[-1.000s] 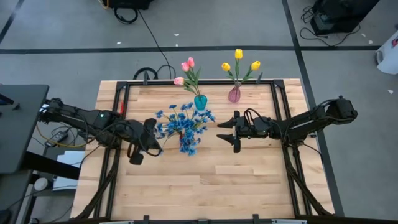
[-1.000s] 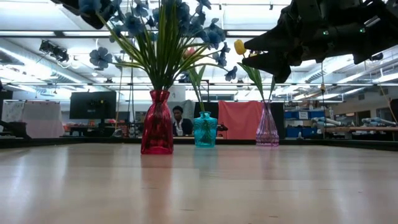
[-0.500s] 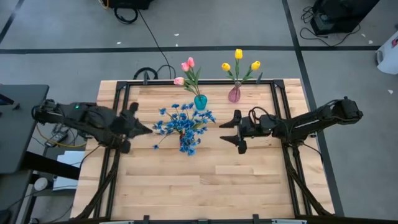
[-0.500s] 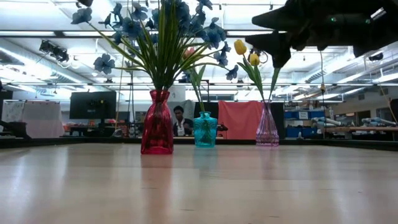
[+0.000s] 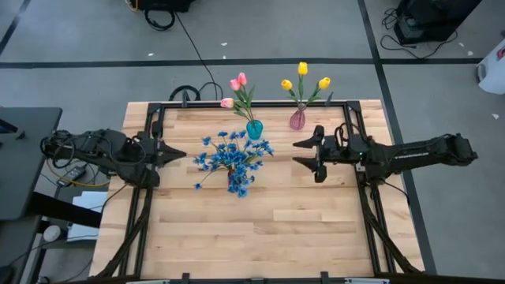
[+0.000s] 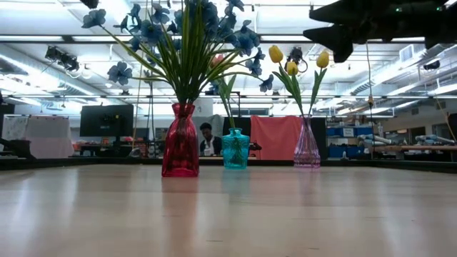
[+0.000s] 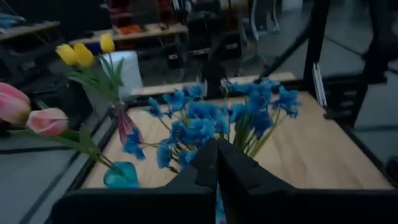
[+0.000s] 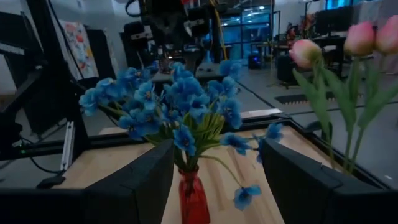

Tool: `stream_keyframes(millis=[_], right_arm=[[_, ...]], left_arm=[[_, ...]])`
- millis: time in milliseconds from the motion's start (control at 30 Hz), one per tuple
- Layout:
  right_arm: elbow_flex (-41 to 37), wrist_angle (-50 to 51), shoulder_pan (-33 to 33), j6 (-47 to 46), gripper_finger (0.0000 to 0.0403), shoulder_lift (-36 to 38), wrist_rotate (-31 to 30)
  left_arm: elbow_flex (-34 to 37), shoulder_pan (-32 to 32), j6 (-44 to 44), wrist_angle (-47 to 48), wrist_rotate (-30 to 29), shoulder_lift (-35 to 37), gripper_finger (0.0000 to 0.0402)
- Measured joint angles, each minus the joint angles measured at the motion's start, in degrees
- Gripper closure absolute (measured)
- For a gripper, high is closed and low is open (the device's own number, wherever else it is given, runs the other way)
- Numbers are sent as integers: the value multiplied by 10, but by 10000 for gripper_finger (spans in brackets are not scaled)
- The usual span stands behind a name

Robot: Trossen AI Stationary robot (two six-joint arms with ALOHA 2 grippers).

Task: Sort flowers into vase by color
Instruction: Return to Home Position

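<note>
L gripper (image 5: 177, 154): jaws pressed together, empty, mid-left of high view, tips aimed frame-right at the blue flowers (image 5: 233, 156). R gripper (image 5: 300, 153): jaws spread, empty, right of centre, aimed frame-left at the same spray.

Key relation: blue flowers stand between the two grippers, in the red vase (image 6: 180, 140) at table centre. Stems upright, blossoms fanned wide. L tips are just beside the outermost blossoms. R tips are near but clear of them. L arm is the nearer, by judgement. Any retreat should run straight outward, away from the spray. A sideways swing risks catching blossoms and tipping the vase.

Other flowers: pink tulips (image 5: 237, 88) in the teal vase (image 5: 254, 129) and yellow tulips (image 5: 304, 79) in the purple vase (image 5: 297, 120), both upper centre at the far table edge, apart from both arms. Sorting appears complete.

Table (image 5: 276, 229): pale wood planks, black frame at the edges.

Room: low view shows a seated person (image 6: 207, 137) behind the vases, a monitor (image 6: 106, 120) at left, and ceiling strip lights.
</note>
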State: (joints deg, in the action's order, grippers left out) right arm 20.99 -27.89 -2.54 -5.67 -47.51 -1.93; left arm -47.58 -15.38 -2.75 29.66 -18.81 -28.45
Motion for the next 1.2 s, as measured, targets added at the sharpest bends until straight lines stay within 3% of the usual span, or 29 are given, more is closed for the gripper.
stream_keyframes(millis=[233, 533, 767, 1200], right_arm=[[0, 60, -3, 1, 151, 64, -15], [0, 149, -3, 17, 151, 189, -75], [-4, 232, -3, 14, 151, 265, -101], [-139, 194, -3, -4, 151, 392, -136]], left_arm=[[73, 0, -13, -93, -23, 90, 395], [170, 0, 32, -127, -28, 175, 395], [232, 0, 30, -192, -28, 206, 395], [320, 0, 12, -303, -24, 215, 395]])
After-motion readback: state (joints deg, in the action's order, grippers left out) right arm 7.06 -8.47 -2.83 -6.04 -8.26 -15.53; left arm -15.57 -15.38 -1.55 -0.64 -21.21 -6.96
